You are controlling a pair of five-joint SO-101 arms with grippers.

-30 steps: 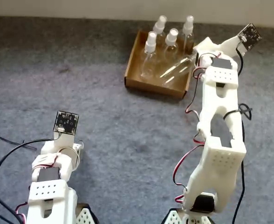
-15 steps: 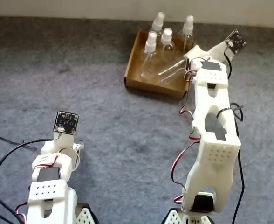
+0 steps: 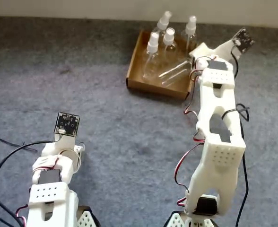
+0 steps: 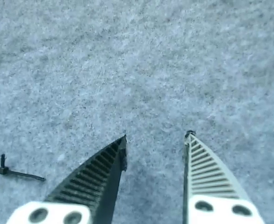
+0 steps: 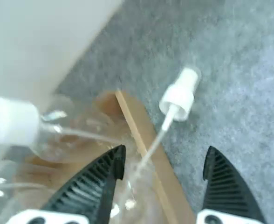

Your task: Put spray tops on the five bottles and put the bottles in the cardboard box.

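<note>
**Count.** One shallow brown cardboard box (image 3: 153, 88) is recorded on the grey carpeted surface (image 3: 106, 118), at the far side and just beside the white right arm (image 3: 219, 132). Five clear plastic bottles are counted, each with a white spray top.

**Box contents.** Four bottles are found upright in the box.
- A first bottle (image 3: 152, 56) is placed toward the left arm's side.
- A second bottle (image 3: 169, 43) is set just beside the first.
- A third bottle (image 3: 163, 21) and a fourth bottle (image 3: 191, 27) are set along the far edge.

The fifth bottle (image 3: 173, 72) is laid on its side across the box floor, directed at the corner nearest the right arm. In the right wrist view its spray top (image 5: 179, 95) is seen beyond the box wall (image 5: 141, 135), against the carpet, with the thin tube running back into the clear body. Whether the top is screwed home, or rests on the wall, cannot be told.

**End effectors.** The right gripper (image 5: 165, 149) is held part open, with one black ribbed finger on either side of the fifth bottle's neck. No contact is observed.

The left gripper (image 4: 156, 136) is spread and nothing is held. It is positioned over bare carpet, well apart from the box, with the left arm (image 3: 51, 184) at the near edge. One black cable tie (image 4: 6, 171) is noted on the carpet near it.
</note>
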